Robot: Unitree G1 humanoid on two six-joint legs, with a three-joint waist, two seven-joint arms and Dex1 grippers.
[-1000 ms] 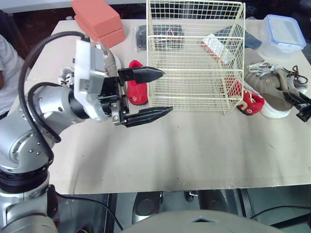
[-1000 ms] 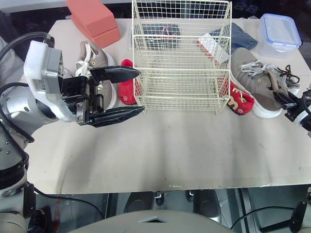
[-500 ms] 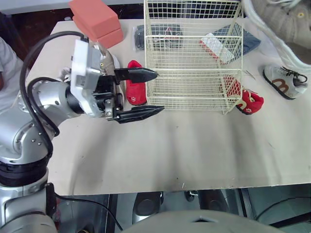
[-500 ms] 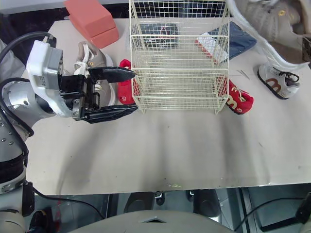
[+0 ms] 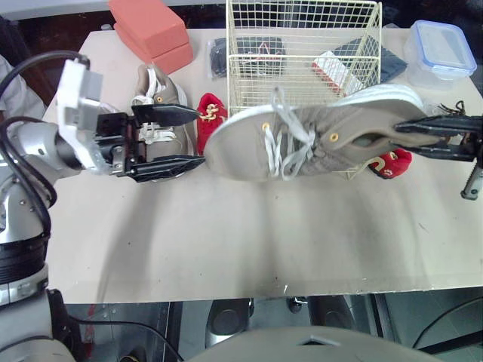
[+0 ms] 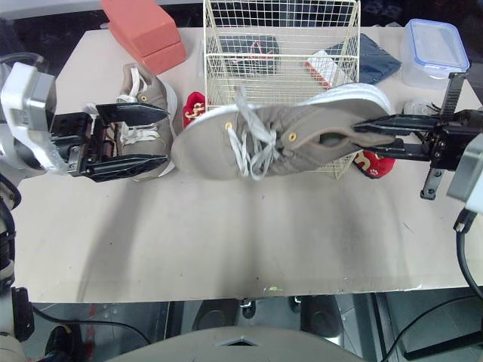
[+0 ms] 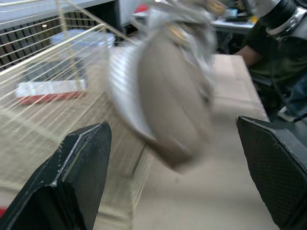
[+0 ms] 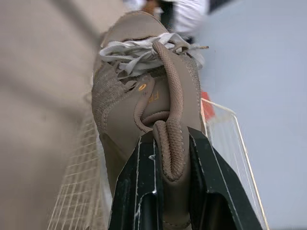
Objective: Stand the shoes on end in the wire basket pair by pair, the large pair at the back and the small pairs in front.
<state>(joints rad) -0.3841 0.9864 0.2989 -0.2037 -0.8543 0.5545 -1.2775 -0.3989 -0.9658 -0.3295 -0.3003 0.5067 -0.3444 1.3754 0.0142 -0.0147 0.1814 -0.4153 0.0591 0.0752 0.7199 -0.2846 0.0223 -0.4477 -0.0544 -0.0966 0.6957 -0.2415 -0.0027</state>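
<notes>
A large taupe lace-up shoe [image 5: 302,143] hangs level in the air in front of the cream wire basket [image 5: 303,56], toe pointing left. My right gripper [image 5: 404,137] is shut on its heel; the right wrist view shows the heel tab [image 8: 170,143] pinched between the fingers [image 8: 144,191]. My left gripper [image 5: 201,136] stands open just left of the toe, the blurred shoe [image 7: 168,96] beyond its fingers [image 7: 81,177]. The matching large shoe [image 5: 160,98] lies on the table behind the left gripper. Small red shoes lie left [image 5: 210,113] and right [image 5: 392,162] of the basket.
Red blocks [image 5: 151,30] sit at the back left and a lidded plastic box [image 5: 439,49] at the back right. A black item [image 5: 219,56], a red-and-white item [image 5: 336,72] and dark cloth [image 5: 391,64] lie behind the basket. The front of the table [image 5: 264,226] is bare.
The right arm lifted the large shoe up from the table at the right to in front of the basket. The left gripper drew back to the left, still open.
</notes>
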